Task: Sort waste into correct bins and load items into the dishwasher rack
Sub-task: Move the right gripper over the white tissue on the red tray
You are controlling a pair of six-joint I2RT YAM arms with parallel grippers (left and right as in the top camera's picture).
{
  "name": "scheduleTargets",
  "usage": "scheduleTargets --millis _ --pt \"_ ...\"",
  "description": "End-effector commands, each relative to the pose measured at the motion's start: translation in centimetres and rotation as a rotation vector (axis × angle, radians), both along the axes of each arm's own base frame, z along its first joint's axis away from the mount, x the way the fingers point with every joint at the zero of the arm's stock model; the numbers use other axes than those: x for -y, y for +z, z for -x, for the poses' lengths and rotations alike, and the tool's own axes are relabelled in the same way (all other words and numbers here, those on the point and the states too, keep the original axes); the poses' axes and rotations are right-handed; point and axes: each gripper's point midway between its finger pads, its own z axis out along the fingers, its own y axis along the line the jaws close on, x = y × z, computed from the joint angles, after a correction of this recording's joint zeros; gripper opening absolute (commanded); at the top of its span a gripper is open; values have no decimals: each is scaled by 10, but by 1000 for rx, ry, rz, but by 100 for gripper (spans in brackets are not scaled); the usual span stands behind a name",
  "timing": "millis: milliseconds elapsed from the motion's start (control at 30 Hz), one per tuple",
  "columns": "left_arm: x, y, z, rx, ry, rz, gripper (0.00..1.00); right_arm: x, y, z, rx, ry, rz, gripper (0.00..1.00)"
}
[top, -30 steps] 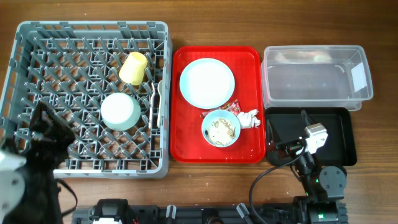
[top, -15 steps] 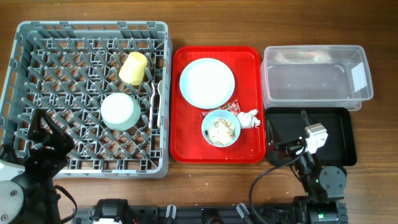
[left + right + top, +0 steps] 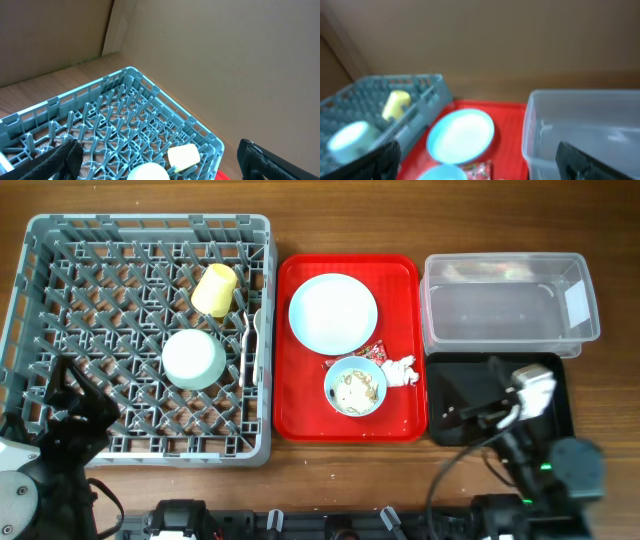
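**Right arm slides right over the black tray**

Since half a second ago the right arm has moved toward the right edge of the table (image 3: 610,220) and upward. It hangs above the black tray (image 3: 566,395). The left arm has held its place at the near left corner of the rack (image 3: 150,222), and none of the objects has shifted.

The right gripper (image 3: 477,147) has its fingers spread wide with nothing between them. The left gripper (image 3: 160,145) is likewise spread wide and grasps nothing.

In the rack, the yellow cup (image 3: 215,289) lies on its side toward the far right. The upturned bowl (image 3: 194,359) sits mouth down just in front of it, near the middle.

The red tray (image 3: 400,275) lies between the rack and the bins. On it:
- The plate (image 3: 333,313) lies flat in the far half.
- The second bowl (image 3: 356,387) stands upright in front of the plate and holds the scraps (image 3: 352,393).
- The wrapper (image 3: 372,351) lies between the plate and this bowl, at the bowl's far rim.
- The napkin (image 3: 402,370) lies just right of the bowl.

The clear tub (image 3: 490,315) stands at the far right, with the black tray directly in front of it and touching it or nearly so.
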Motion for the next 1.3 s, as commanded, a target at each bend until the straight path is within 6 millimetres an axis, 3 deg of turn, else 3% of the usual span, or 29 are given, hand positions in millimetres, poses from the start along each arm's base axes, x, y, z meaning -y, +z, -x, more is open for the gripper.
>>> scheduleTargets --millis 0,67,233,267,333,433,567,700,867,1033,1100,1267 --pt "-4 3 3 12 26 4 100 1 41 -7 -159 30 140 100" --pt "-4 3 3 12 26 4 100 0 42 -12 -311 44 146 100" --pt "-4 3 3 12 25 4 100 -33 40 -28 -542 243 49 98" --pt "-4 3 3 12 26 4 100 -37 32 -31 -598 254 12 79" --pt "-4 3 3 12 26 4 100 -38 11 -35 -744 221 -53 61" --pt "-4 3 3 12 26 4 100 -37 -24 -37 -900 205 -23 46" --pt "-4 3 3 12 26 4 100 -39 -65 -39 -1005 192 116 26" --pt "-4 3 3 12 25 4 100 -30 -99 -46 -1067 69 215 4" --pt "-4 3 3 12 26 4 100 -36 -134 -48 -1116 47 217 4" --pt "-4 3 3 12 26 4 100 -56 -173 -49 -1074 93 227 4" --pt "-4 3 3 12 26 4 100 -65 -180 -53 -1030 107 238 4" --pt "-4 3 3 12 26 4 100 -61 -190 -73 -937 -34 271 5"
